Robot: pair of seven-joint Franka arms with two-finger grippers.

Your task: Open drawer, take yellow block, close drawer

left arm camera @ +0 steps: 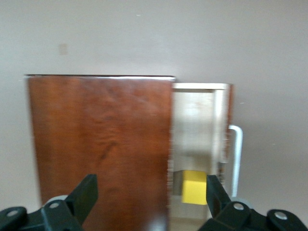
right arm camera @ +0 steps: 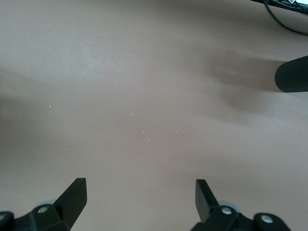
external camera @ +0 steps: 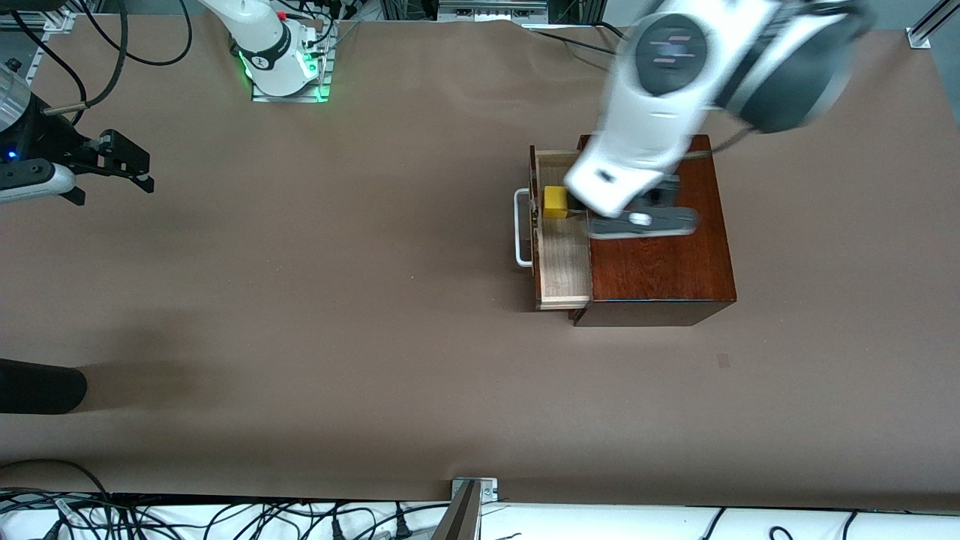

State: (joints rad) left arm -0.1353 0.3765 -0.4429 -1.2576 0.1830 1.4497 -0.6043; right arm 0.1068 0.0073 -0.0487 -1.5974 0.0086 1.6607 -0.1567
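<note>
The drawer [external camera: 562, 262] stands pulled out of the dark reddish-brown box [external camera: 660, 262], its white handle [external camera: 520, 229] toward the right arm's end of the table. The yellow block [external camera: 556, 202] lies on the drawer's pale floor, in the half farther from the front camera. My left gripper [external camera: 600, 214] hangs open over the edge where the box top meets the open drawer. In the left wrist view the left gripper [left arm camera: 150, 190] spans the box top [left arm camera: 101, 139], holding nothing, and one finger shows beside the yellow block [left arm camera: 195, 186]. My right gripper [external camera: 124, 169] waits open over bare table [right arm camera: 139, 190].
A black cylinder [external camera: 37, 386] lies at the right arm's end of the table, also seen in the right wrist view [right arm camera: 292, 74]. The right arm's base [external camera: 281, 52] stands at the table's back edge. Cables [external camera: 225, 517] run along the edge nearest the front camera.
</note>
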